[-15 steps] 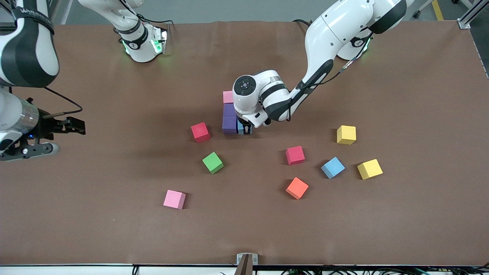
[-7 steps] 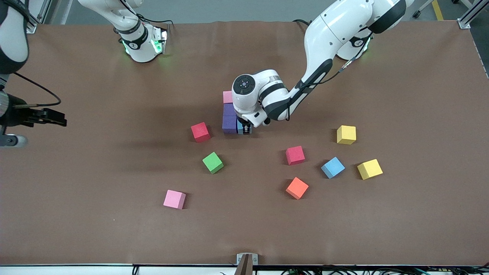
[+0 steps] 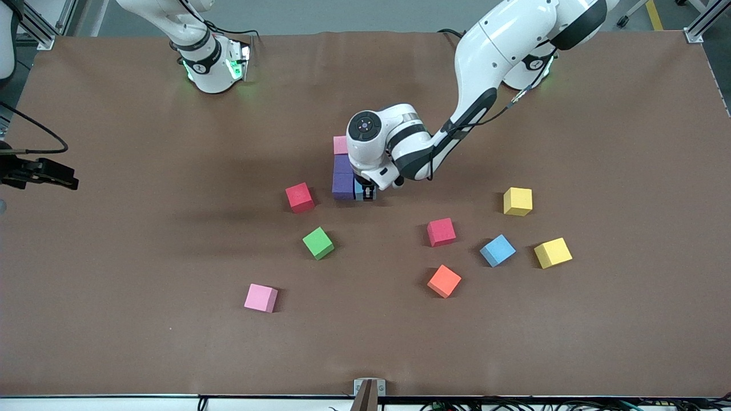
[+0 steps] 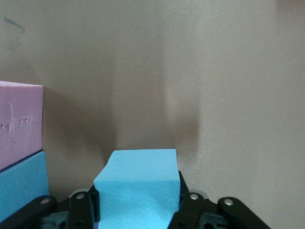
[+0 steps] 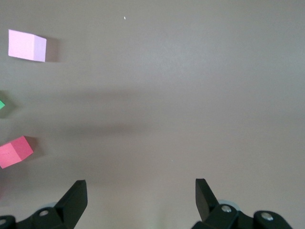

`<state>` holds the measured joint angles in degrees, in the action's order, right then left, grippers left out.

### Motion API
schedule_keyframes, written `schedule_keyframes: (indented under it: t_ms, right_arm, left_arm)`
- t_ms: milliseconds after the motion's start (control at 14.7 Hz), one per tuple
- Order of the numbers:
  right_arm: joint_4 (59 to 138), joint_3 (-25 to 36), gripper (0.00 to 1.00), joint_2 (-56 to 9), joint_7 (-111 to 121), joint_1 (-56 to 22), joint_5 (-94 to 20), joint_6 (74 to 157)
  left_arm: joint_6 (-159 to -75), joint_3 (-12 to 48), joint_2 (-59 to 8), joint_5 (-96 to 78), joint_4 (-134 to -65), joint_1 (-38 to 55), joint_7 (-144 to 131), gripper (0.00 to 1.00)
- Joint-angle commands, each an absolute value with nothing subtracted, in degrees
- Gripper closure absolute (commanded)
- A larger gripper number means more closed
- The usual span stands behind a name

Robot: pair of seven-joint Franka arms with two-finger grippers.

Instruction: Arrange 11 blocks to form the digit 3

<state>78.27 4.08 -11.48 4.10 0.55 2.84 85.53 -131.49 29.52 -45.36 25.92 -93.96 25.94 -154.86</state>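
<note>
1. Front view: we see the left claw [image 3: 365, 193] low at the surface [image 3: 599, 331], clenched on a light blue block [image 3: 361, 192] touching the purple block [image 3: 343, 186].
2. Left wrist view: our fingers [image 4: 188, 206] pinch the light blue block [image 4: 138, 188]; another blue cube [image 4: 21, 188] adjoins a pink cube [image 4: 19, 121].
3. Right wrist view: the right claw [image 5: 140, 198] waits, released, over bare surface [image 5: 190, 95].

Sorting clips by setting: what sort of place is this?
Likely a robotics lab workbench: two white arms bolted along a brown-covered table, foam cubes such as the green cube scattered on it, aluminium framing at the corners.
</note>
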Motion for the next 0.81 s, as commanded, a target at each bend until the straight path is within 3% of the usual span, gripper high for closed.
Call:
schedule_keyframes:
  t_ms: [0,746]
  right_arm:
    - [77.5,4.4,0.00,-10.9,3.2,0.8,1.7,84.8]
    - [77.5,3.8,0.00,-11.2,3.6,1.0,1.2,83.7]
  left_arm:
    - [-133.5,28.4,-46.0,27.5,-94.1,27.0,-155.6,0.62]
    - [-134.0,28.4,-45.9,28.4,-94.1,27.0,-155.6,0.61]
